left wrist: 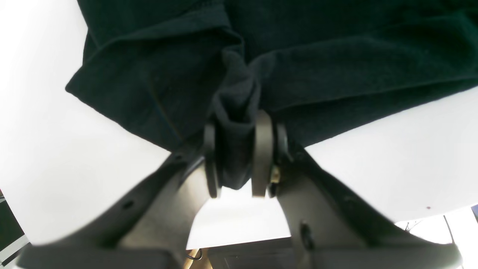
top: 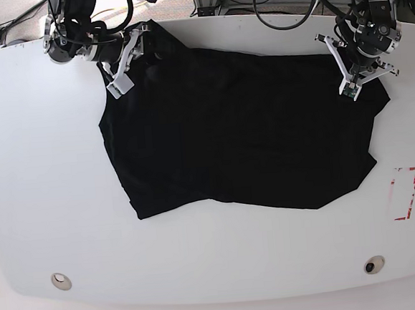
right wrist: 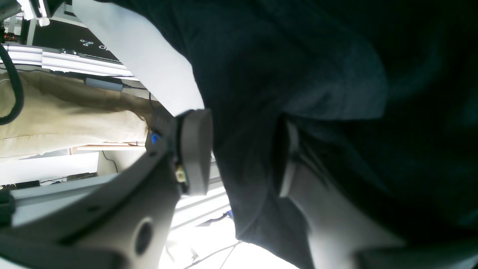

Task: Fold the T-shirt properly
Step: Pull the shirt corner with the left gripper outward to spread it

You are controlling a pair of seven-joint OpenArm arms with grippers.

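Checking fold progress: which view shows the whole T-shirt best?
The base view: the T-shirt lies spread on the white table, plain black side up. The wrist views show only bunched cloth at the left claw and right claw.

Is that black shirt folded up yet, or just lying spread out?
Mostly spread out. In the base view the T-shirt covers a wide stretch of the white table, with only uneven edges and no tidy fold.

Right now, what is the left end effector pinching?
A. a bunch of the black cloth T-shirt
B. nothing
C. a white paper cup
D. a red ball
A: in the left wrist view, a bunched fold of the black cloth T-shirt sits clamped inside the left end effector.
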